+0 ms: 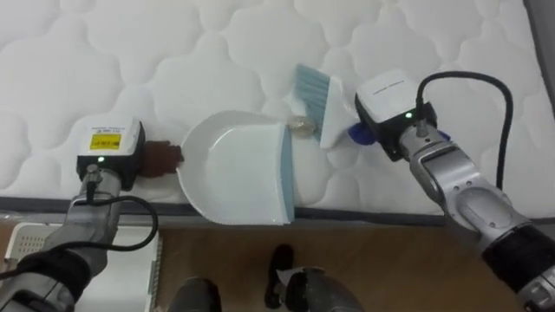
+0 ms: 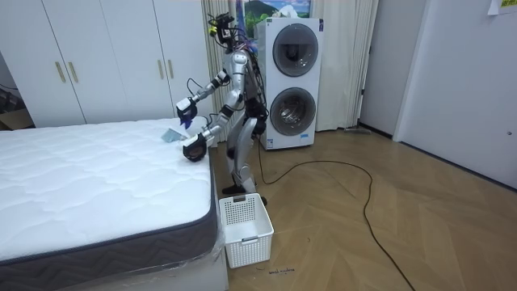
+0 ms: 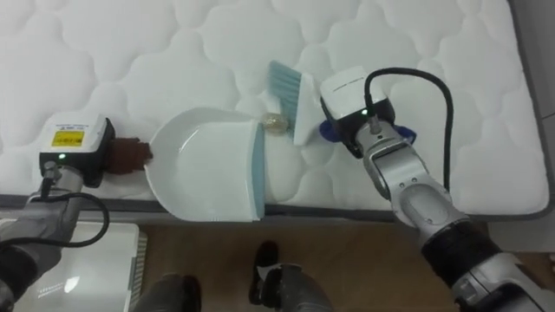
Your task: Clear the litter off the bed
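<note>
Quilted mattress (image 1: 173,52), left hand (image 1: 159,157) fingers curled round rounded white dustpan (image 1: 230,173), right hand (image 1: 392,139) by blue-bristled brush (image 1: 316,97), fingers' state unclear

Both arms reach forward, the left robot hand (image 1: 160,158) clenched, the right robot hand (image 1: 395,117) turned inward toward it

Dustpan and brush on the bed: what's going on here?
The robot stands at the edge of the mattress. Its left hand grips the handle of a white dustpan lying flat there. Its right hand holds a small brush against the mattress just past the pan's lip. A small scrap of litter lies between brush and lip, not yet in the pan.
</note>
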Controlling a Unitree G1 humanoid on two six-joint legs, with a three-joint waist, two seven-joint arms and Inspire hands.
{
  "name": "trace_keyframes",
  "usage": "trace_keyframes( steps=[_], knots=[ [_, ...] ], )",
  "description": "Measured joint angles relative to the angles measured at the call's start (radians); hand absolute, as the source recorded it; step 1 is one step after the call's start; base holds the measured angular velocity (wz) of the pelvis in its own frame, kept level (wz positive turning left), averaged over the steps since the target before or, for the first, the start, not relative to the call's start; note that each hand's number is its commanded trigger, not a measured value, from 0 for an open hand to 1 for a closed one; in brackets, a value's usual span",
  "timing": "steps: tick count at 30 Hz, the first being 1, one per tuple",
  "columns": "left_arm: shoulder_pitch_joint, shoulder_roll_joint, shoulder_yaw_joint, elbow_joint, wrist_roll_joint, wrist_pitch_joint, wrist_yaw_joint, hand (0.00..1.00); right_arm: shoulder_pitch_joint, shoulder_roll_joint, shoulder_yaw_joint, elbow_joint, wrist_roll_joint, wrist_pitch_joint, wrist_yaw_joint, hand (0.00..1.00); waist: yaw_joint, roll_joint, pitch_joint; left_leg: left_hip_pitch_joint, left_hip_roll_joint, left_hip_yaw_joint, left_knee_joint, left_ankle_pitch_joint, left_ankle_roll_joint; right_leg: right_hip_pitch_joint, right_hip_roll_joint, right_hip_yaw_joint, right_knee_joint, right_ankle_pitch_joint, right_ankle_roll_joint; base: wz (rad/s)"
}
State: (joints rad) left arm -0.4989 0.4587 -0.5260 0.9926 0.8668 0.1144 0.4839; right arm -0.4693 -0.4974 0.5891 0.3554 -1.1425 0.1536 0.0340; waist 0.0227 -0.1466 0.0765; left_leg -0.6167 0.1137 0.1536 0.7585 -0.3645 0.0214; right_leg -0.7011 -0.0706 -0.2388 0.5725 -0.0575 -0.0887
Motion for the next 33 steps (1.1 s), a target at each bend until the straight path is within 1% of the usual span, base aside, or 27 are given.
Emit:
trace_keyframes(
  steps=[4,6,9,10,14,19,24,29,31,33],
  knots=[
    [0.005,0.001,0.001,0.011,0.0,-0.01,0.0,1.0,0.001,0.001,0.016,-0.055,0.0,-0.002,0.046,1.0,0.0,-0.001,-0.0062,0.002,0.001,0.003,0.001,0.0,-0.001,0.001,0.0,0.001,0.001,0.001,-0.001,0.0],
    [0.012,0.001,0.001,0.011,0.0,-0.014,0.0,1.0,0.001,0.014,0.017,-0.061,0.009,-0.017,0.06,1.0,0.0,0.0,-0.0098,0.002,0.002,0.003,0.002,0.0,-0.001,0.001,0.0,-0.004,0.001,0.001,-0.002,0.0],
    [0.013,0.003,0.001,0.013,0.0,-0.018,-0.003,1.0,0.002,0.024,0.018,-0.092,0.04,-0.024,0.092,1.0,0.001,-0.001,-0.0103,-0.003,0.003,0.003,0.004,0.0,-0.001,0.0,0.001,-0.006,-0.002,0.001,-0.002,0.0],
    [0.013,0.006,0.001,0.014,0.0,-0.022,-0.01,1.0,0.003,0.025,0.018,-0.105,0.043,-0.033,0.099,1.0,0.001,-0.001,-0.0104,-0.004,0.004,0.003,0.004,0.0,-0.001,-0.001,0.001,-0.006,-0.002,0.001,-0.002,0.0],
    [0.013,0.015,0.004,0.014,0.0,-0.033,-0.016,1.0,0.012,0.025,0.018,-0.137,0.043,-0.034,0.13,1.0,0.001,-0.001,-0.0109,-0.006,0.006,0.003,0.003,0.0,-0.001,-0.002,0.003,-0.007,-0.003,0.001,-0.002,0.0],
    [0.015,0.022,0.004,0.016,-0.003,-0.03,-0.033,1.0,0.025,0.037,0.021,-0.157,0.044,-0.034,0.164,1.0,0.004,0.0,-0.0188,-0.004,0.015,0.005,0.0,0.0,-0.006,0.001,0.014,-0.008,-0.016,0.005,-0.008,-0.04],
    [0.016,0.023,0.004,0.022,-0.011,-0.029,-0.034,1.0,0.041,0.037,0.029,-0.162,0.048,-0.031,0.165,1.0,0.01,0.001,-0.0195,0.0,0.021,0.005,-0.001,0.0,-0.01,0.005,0.021,-0.006,-0.023,0.007,-0.011,-0.02],
    [0.023,0.025,0.004,0.032,-0.01,-0.03,-0.034,1.0,0.047,0.041,0.037,-0.164,0.051,-0.031,0.17,1.0,0.014,0.01,-0.0246,0.0,0.028,0.007,0.0,0.0,-0.013,0.006,0.028,-0.005,-0.027,0.009,-0.013,-0.01],
    [0.036,0.025,0.008,0.03,-0.01,-0.03,-0.031,1.0,0.047,0.04,0.038,-0.164,0.083,-0.03,0.18,1.0,0.018,0.015,-0.0272,0.002,0.029,0.009,0.0,-0.001,-0.014,0.006,0.03,-0.004,-0.026,0.008,-0.013,-0.04],
    [0.047,0.027,0.013,0.031,-0.01,-0.027,-0.031,1.0,0.047,0.037,0.038,-0.164,0.122,-0.028,0.196,1.0,0.02,0.016,-0.0278,0.003,0.03,0.009,-0.001,0.0,-0.018,0.005,0.031,-0.003,-0.022,0.006,-0.017,0.0]
  ],
)
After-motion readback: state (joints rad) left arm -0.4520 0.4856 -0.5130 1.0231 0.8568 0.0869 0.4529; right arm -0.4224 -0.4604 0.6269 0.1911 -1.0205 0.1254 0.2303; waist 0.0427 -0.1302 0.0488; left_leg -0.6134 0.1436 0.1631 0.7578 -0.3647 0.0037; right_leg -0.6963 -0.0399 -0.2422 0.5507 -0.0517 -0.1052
